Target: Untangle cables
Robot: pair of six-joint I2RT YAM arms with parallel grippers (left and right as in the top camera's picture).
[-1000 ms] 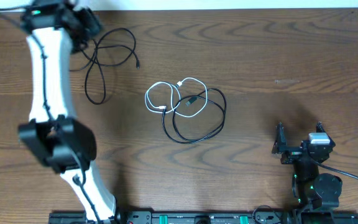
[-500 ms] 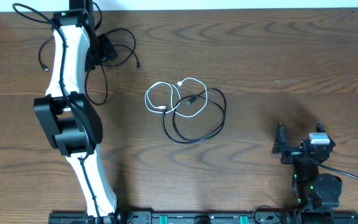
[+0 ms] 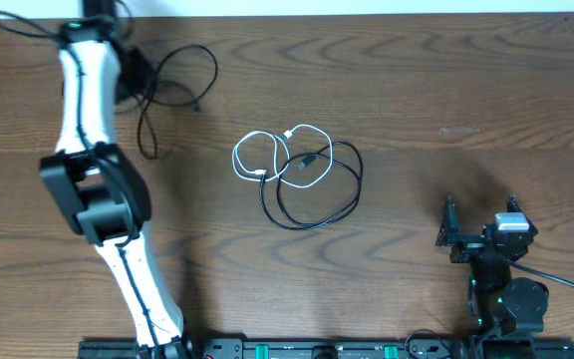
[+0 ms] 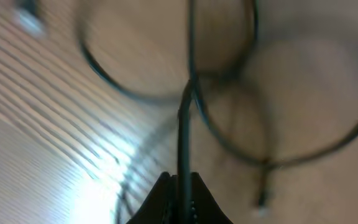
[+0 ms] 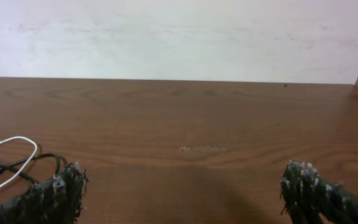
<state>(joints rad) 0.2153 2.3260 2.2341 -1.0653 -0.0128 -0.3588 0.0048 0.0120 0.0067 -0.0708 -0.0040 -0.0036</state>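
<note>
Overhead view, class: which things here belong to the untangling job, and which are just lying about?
Belong to the job:
- black cable, far left, pinched in the shut left pincer
- white cable, middle
- second black cable, overlapping the white one

Just lying about:
- scuff on the table
</note>
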